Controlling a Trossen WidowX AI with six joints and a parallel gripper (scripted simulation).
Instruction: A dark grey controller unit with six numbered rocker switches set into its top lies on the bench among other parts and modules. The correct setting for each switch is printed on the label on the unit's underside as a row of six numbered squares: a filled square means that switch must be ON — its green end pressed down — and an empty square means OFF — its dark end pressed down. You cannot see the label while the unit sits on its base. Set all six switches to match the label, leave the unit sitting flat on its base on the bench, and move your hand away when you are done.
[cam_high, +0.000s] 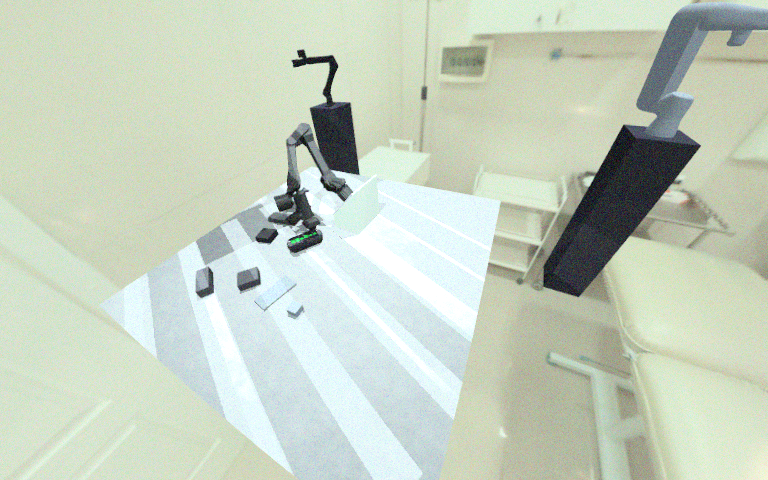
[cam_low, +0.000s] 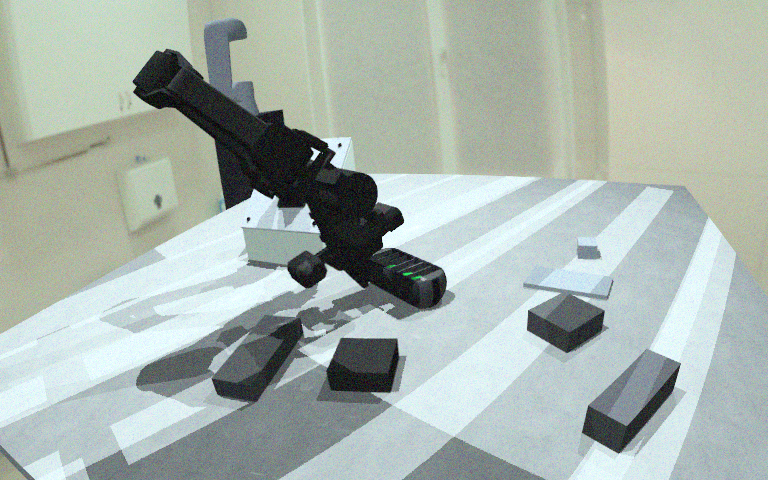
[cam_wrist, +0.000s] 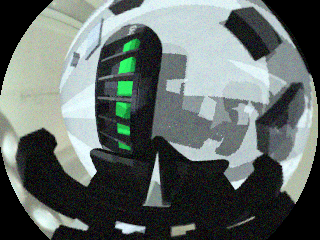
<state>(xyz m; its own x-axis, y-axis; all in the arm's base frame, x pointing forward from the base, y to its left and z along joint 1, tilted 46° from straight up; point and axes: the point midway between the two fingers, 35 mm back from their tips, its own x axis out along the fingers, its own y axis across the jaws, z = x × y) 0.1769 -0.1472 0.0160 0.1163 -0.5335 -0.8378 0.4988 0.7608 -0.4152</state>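
On the left of the exterior view, a white box (cam_high: 357, 209) (cam_low: 280, 246) stood behind the arm, and a long dark block (cam_high: 280, 217) (cam_low: 257, 356) (cam_wrist: 280, 111) lay nearer the camera. Next came the gripper (cam_high: 312, 226) (cam_low: 365, 281) (cam_wrist: 158, 139), its fingers pressed together with nothing between them, reaching down at the near end of the controller unit (cam_high: 304, 242) (cam_low: 433, 288) (cam_wrist: 146, 95). That unit sat on the bench, switches up, just right of the fingertips; whether they touched it could not be told. The step looked like pressing an end rocker. Doing it well called for the joined tips to meet only the half to be lowered, push straight down and lift cleanly, since a sideways drag could shift the unit or catch the next switch. The label was out of sight, so the right setting could not be checked. Further right lay a pale plate (cam_high: 275, 292) (cam_low: 568, 283) (cam_wrist: 94, 39), well apart from the work.
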